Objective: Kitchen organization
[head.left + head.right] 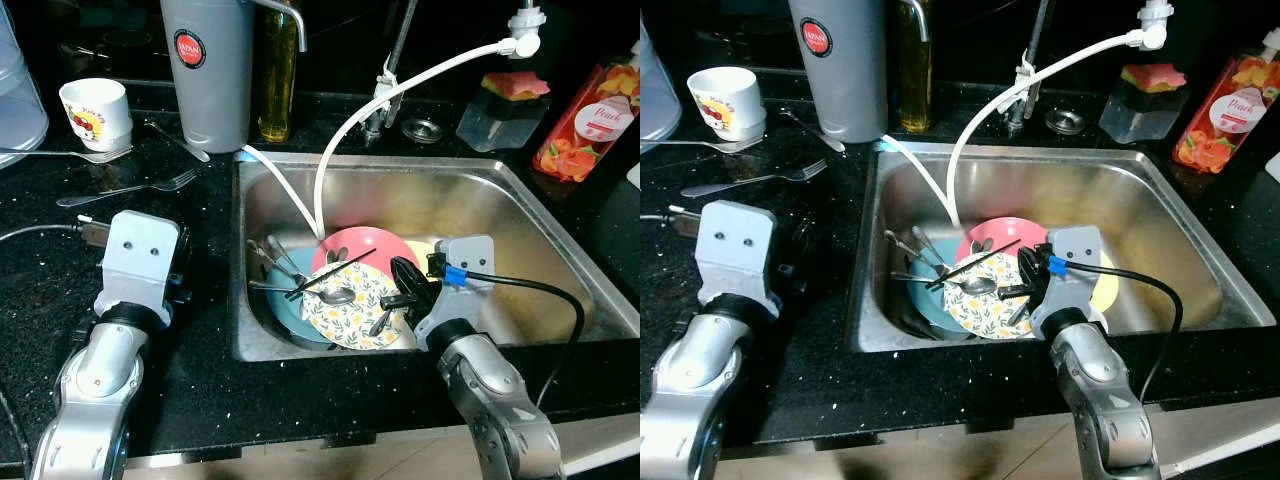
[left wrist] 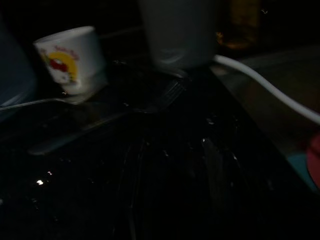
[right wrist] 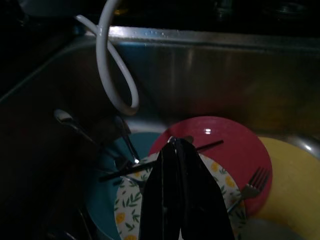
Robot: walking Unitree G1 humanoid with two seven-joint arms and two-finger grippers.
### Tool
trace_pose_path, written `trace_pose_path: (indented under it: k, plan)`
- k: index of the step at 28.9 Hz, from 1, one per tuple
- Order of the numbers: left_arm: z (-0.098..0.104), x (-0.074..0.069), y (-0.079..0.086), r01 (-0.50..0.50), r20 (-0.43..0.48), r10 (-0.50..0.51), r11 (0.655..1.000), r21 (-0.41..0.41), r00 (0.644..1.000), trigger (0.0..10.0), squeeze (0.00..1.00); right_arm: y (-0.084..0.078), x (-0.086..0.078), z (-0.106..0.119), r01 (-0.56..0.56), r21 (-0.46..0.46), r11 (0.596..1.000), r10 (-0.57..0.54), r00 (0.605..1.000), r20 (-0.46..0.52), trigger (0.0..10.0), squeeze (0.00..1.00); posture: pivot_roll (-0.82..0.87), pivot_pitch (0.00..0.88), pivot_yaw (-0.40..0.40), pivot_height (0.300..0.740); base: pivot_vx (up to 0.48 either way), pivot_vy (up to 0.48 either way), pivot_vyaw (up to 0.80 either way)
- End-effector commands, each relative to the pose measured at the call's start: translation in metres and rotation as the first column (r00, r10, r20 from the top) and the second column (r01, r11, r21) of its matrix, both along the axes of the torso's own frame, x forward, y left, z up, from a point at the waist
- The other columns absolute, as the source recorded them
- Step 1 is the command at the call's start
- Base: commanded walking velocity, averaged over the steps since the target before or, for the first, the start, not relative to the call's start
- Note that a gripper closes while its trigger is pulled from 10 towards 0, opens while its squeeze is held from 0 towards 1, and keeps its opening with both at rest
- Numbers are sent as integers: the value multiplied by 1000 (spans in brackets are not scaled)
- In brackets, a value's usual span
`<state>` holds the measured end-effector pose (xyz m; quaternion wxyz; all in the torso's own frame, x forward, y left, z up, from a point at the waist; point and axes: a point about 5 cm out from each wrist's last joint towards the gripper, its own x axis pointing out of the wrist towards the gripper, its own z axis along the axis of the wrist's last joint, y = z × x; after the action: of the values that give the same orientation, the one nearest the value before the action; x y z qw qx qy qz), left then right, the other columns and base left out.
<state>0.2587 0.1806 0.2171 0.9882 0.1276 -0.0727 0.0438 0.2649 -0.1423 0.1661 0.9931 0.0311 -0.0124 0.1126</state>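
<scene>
In the stainless steel sink (image 1: 560,260), a floral-patterned plate (image 1: 355,310) lies on a pink round plate (image 1: 365,245) and a teal plate (image 1: 285,305), with cutlery across them. The right gripper (image 3: 176,142) hovers above, fingers pressed together. The left gripper's fingers cannot be made out; its arm (image 1: 135,265) moves over the black speckled counter (image 1: 60,310).

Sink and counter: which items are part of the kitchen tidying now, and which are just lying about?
In the job:
- right hand, fingers together, over the plates
- pink plate
- flowered plate
- blue plate
- yellow plate
- spoon
- black chopstick

Lying about:
- cup
- fork
- grey jug
- oil bottle
- soap bottle
- left hand moving over the counter
</scene>
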Motion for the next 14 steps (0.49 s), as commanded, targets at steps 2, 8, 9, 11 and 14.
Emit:
trace_pose_path:
  k: [2, 8, 9, 11, 14]
  plan:
    - [10, 11, -2, -42, -27, 41, 998, -46, 999, 10000, 0, -2, 0, -12, 6, 6, 1000, -5, 998, -65, 10000, 0, 195, 37, -82, 740, 0, 0, 0]
    - [34, 52, -1, -161, -90, 151, 981, -108, 984, 10000, 0, 0, 2, -6, 0, 15, 1000, 1, 999, -48, 10000, 0, 198, 37, -84, 740, 0, 0, 0]
    - [34, 52, -1, -161, -90, 151, 981, -108, 984, 10000, 0, 0, 2, -6, 0, 15, 1000, 1, 999, -48, 10000, 0, 198, 37, -84, 740, 0, 0, 0]
    - [35, 58, -1, -181, -115, 170, 978, -99, 979, 10000, 0, 0, 2, -6, -1, 16, 1000, 1, 999, -47, 10000, 0, 202, 35, -87, 740, 0, 0, 0]
    - [34, 69, 0, -218, -183, 207, 975, -39, 961, 10000, 0, 1, 3, -6, -1, 17, 1000, 2, 999, -46, 10000, 0, 207, 37, -88, 740, 0, 0, 0]
